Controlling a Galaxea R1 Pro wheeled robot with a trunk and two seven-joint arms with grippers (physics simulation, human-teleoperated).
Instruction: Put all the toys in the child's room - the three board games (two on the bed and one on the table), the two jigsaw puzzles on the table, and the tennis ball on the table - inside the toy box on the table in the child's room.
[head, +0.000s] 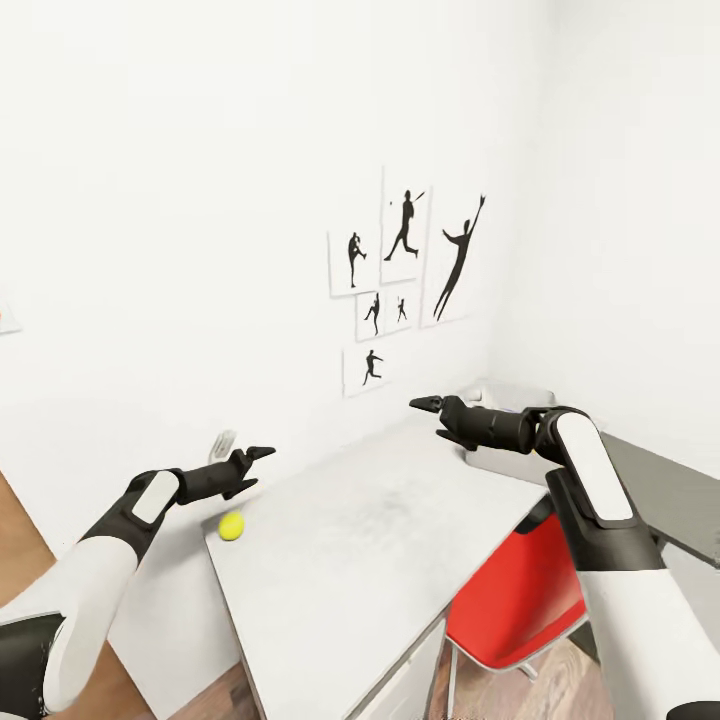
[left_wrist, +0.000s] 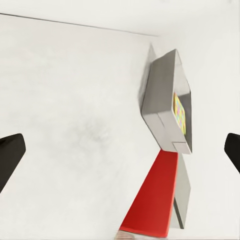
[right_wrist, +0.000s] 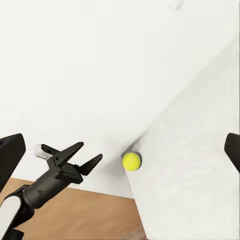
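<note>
The yellow tennis ball lies on the pale grey table at its near left corner, by the wall. My left gripper hovers open just above and beside the ball, not touching it. My right gripper is open over the table's far end, in front of the light grey toy box. A jigsaw puzzle shows as a colourful patch inside the box. The board games and the bed are out of view.
A red chair is tucked under the table's right side. The lower dark grey section joins on the right. Silhouette posters hang on the white wall. Wooden floor lies to the left.
</note>
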